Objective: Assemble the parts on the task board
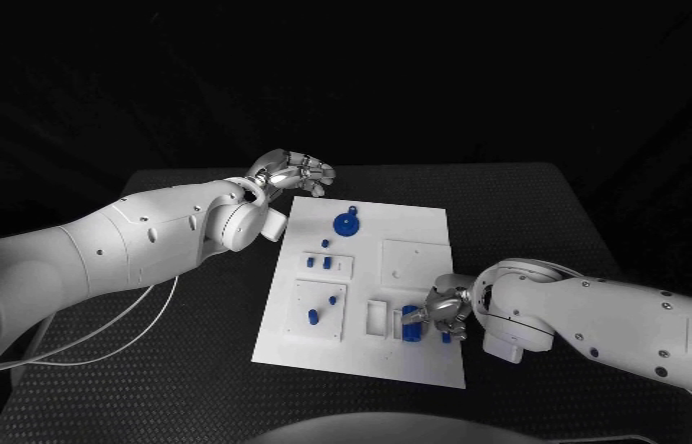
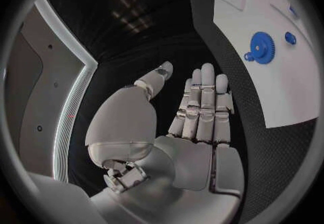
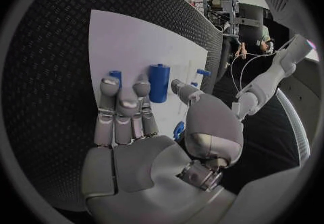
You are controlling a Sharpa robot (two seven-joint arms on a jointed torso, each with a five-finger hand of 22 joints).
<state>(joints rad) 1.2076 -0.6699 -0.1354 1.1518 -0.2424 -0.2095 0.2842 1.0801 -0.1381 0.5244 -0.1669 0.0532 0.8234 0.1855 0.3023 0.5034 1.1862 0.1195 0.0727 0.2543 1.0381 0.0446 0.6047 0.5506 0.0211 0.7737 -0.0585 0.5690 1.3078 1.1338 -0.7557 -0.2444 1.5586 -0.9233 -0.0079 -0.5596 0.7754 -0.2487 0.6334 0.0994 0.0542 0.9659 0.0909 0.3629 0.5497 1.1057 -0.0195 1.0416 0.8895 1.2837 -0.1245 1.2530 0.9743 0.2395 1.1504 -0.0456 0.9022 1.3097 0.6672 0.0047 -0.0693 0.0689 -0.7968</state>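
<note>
White task board [image 1: 411, 254] lies mid-table, flat, rectangular, with small blue parts: a gear [image 1: 348, 224] near its far edge, pegs at its left, a cylinder [image 3: 159, 82] near the front. Left hand [image 1: 293, 174] hovers off the far-left corner, fingers straight, holding nothing. Right hand [image 1: 441, 310] over the front parts, fingers curled, grasping nothing.

White rounded arm shells, silver segmented left hand [image 1: 293, 174] and right hand [image 1: 446, 309] — thin pale cables trailing

Head camera looks down from above; both close wrist cameras share the task board [image 1: 418, 254].
</note>
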